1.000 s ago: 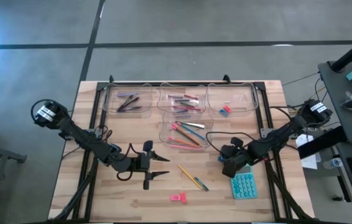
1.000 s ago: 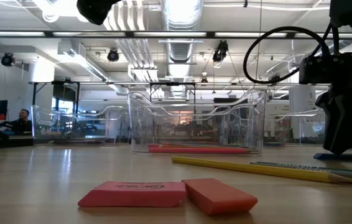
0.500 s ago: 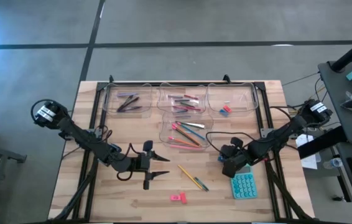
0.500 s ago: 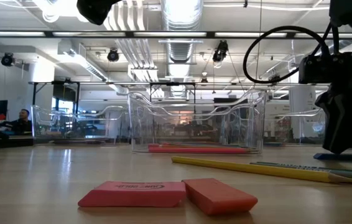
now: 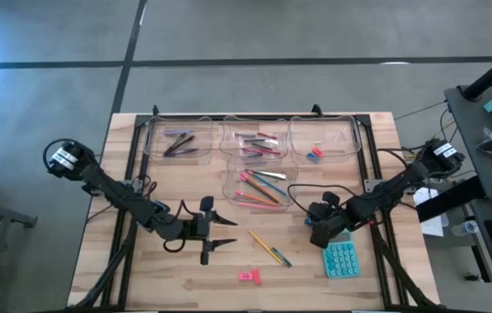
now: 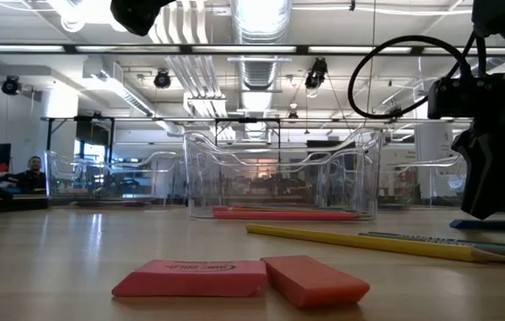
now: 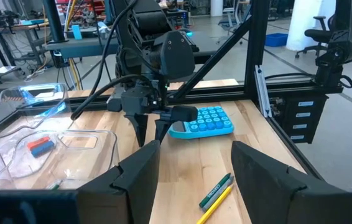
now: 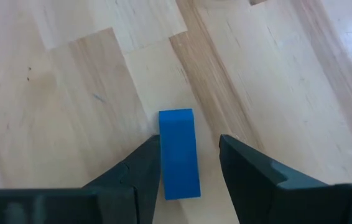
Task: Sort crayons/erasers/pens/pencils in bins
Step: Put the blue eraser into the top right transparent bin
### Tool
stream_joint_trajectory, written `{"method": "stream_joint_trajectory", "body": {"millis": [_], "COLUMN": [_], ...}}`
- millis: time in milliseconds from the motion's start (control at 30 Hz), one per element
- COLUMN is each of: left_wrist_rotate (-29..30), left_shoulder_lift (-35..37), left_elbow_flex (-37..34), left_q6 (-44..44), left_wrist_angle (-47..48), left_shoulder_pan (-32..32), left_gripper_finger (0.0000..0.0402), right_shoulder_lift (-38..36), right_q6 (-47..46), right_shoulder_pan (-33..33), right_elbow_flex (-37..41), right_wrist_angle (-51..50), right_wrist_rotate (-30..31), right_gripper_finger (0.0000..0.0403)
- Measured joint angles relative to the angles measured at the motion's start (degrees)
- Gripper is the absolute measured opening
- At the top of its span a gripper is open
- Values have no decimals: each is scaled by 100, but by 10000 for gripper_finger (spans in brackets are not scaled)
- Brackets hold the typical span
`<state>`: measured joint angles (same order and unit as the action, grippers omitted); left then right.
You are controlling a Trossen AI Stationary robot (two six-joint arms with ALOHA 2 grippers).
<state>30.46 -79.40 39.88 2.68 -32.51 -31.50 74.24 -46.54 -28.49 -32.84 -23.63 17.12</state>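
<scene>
A blue eraser [image 8: 179,152] lies flat on the wooden table between the fingers of my open right gripper [image 8: 185,171], which points steeply down at it, left of the teal calculator [image 5: 340,258]. My left gripper [image 5: 227,233] hovers open and level over the table's middle left, holding nothing. A yellow pencil and a green crayon lie between the arms. Two pink erasers [image 6: 235,278] lie near the front edge. Of the bins, three stand in a row at the back with pens [image 5: 178,143], crayons [image 5: 259,143] and erasers [image 5: 315,154], and a fourth one nearer [image 5: 259,184] holds pencils. My right gripper has one finger [image 8: 142,171] close against a long side [image 8: 162,155] of the blue eraser; I cannot tell whether it touches. The other finger [image 8: 241,165] stands clear of the opposite side. The fingers come from above, along the eraser, which lies on the table.
The calculator sits just beside my right gripper, toward the near right corner. Black frame rails [image 5: 375,187] run along the table's left and right sides. Bare wood lies at the near left.
</scene>
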Motion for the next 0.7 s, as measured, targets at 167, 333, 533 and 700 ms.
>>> {"method": "stream_joint_trajectory", "body": {"millis": [167,333,533,700], "left_wrist_rotate": [0,2,1,2], "left_shoulder_lift": [-12,-24,-25,-28], "left_elbow_flex": [0,0,0,0], "left_q6": [0,-2,-2,-2], "left_wrist_angle": [-4,-4,1,0], "left_shoulder_pan": [1,3,3,3], "left_gripper_finger": [185,185,185,185], "right_shoulder_lift": [6,91,143,153], "right_q6": [-23,-99,-105,-105], "right_shoulder_pan": [2,0,0,-2], "right_elbow_flex": [38,98,99,107], "right_wrist_angle": [-15,35,86,160], "right_wrist_rotate": [94,115,93,23], "right_gripper_finger": [155,155,155,155]}}
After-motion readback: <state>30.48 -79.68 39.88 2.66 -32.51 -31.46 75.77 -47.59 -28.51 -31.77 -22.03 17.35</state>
